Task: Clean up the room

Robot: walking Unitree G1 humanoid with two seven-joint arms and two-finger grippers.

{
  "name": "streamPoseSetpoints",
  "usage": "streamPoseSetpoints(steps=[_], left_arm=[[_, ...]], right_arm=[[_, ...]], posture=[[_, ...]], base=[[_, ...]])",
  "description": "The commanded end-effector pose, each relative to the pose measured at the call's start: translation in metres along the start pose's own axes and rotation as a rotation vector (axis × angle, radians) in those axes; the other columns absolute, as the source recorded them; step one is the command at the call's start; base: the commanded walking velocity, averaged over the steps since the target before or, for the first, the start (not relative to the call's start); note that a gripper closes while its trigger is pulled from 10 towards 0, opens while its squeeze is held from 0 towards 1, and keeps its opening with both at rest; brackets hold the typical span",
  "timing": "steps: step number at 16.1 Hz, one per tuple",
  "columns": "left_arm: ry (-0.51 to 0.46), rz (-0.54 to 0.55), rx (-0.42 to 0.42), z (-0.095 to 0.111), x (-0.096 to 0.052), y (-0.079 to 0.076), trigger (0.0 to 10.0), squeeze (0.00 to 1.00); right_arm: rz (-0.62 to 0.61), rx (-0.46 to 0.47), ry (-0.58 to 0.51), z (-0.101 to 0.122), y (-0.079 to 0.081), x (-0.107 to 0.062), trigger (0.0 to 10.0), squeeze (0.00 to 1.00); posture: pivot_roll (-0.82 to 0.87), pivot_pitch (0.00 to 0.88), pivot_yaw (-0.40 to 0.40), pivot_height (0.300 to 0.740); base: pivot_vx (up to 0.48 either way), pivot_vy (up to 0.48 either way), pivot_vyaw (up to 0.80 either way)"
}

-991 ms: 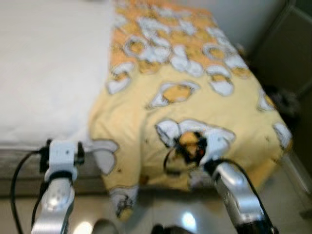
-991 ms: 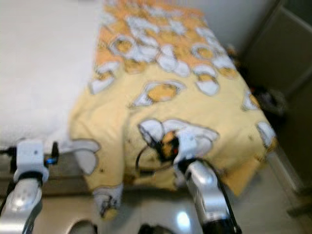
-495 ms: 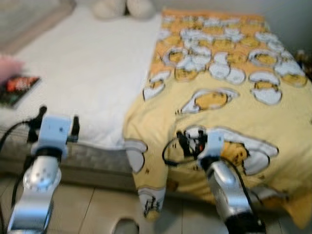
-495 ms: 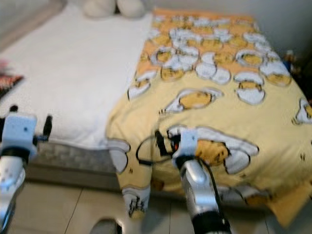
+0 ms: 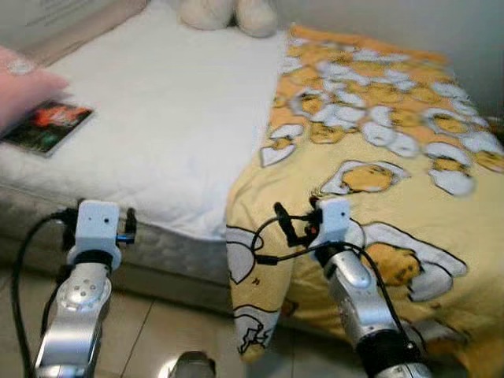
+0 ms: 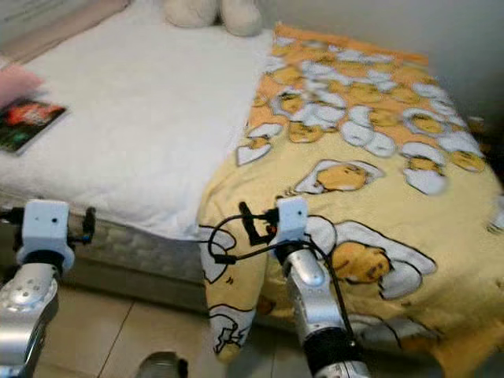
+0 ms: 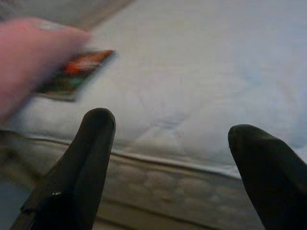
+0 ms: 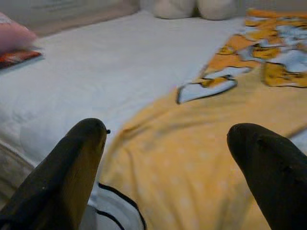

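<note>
A yellow blanket printed with egg cartoons covers the right half of a bed and hangs over its near edge. The bare white mattress lies on the left half. A dark book rests on the mattress at the far left, beside a pink cushion. My left arm is raised in front of the mattress edge, and its gripper is open and holds nothing. My right arm is up before the blanket's hanging corner, with its gripper open just short of the cloth.
A cream plush toy sits at the head of the bed against the wall. Pale tiled floor runs along the bed's near side, under my arms. The mattress side panel faces me.
The view has swung left and more of the bed's white half, the book and the pink cushion have come into sight. Both arms stay raised with their grippers open.
</note>
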State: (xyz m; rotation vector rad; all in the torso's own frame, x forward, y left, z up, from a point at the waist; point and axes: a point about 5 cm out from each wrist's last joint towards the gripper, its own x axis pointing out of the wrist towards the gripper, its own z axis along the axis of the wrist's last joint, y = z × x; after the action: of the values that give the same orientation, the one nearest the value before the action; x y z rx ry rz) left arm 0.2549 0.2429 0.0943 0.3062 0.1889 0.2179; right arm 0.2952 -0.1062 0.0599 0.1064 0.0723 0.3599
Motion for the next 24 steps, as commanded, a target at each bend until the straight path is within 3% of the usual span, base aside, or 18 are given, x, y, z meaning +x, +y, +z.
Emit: streamPoseSetpoints(steps=[1,4,8,11,15,20,22,24], left_arm=[[-0.012,-0.043,-0.041,0.002,0.005,-0.008,10.0,0.0],[-0.024,-0.026,-0.071,0.004,0.014,-0.009,10.0,0.0],[-0.054,-0.037,-0.049,0.005,0.013,-0.019,10.0,0.0],[-0.014,-0.004,-0.016,-0.007,0.015,-0.016,10.0,0.0],[0.002,0.019,-0.06,-0.013,0.015,-0.016,10.0,0.0],[-0.032,0.042,-0.117,-0.008,0.008,-0.03,10.0,0.0],[-0.048,-0.013,-0.098,-0.001,0.003,-0.046,10.0,0.0],[-0.064,-0.055,-0.06,0.006,0.002,-0.05,10.0,0.0]], right_arm=[[-0.024,-0.01,0.007,-0.002,-0.009,-0.004,10.0,0.0],[-0.008,-0.037,0.011,-0.001,-0.007,-0.002,10.0,0.0],[0.009,-0.033,0.0,0.003,-0.005,0.004,10.0,0.0],[0.039,-0.026,0.002,0.002,0.002,0.005,10.0,0.0],[0.047,-0.041,0.011,0.0,-0.003,0.002,10.0,0.0],[0.102,-0.061,0.03,0.002,-0.004,0.008,10.0,0.0],[0.123,-0.06,0.015,0.009,-0.007,0.012,10.0,0.0],[0.099,-0.059,-0.001,0.013,-0.009,0.015,10.0,0.0]], posture=[[0.27,0.08,-0.133,0.74],[0.25,0.071,-0.159,0.74],[0.26,0.065,-0.167,0.74],[0.27,0.074,-0.179,0.74],[0.25,0.084,-0.194,0.74],[0.28,0.055,-0.235,0.74],[0.3,0.045,-0.193,0.74],[0.3,0.07,-0.171,0.74]], base=[[0.0,0.0,-0.75],[0.0,0.0,-0.5],[0.0,0.0,0.0],[0.0,0.0,0.0],[0.0,0.0,0.0],[0.0,0.0,0.0],[0.0,0.0,0.0],[0.0,0.0,0.0]])
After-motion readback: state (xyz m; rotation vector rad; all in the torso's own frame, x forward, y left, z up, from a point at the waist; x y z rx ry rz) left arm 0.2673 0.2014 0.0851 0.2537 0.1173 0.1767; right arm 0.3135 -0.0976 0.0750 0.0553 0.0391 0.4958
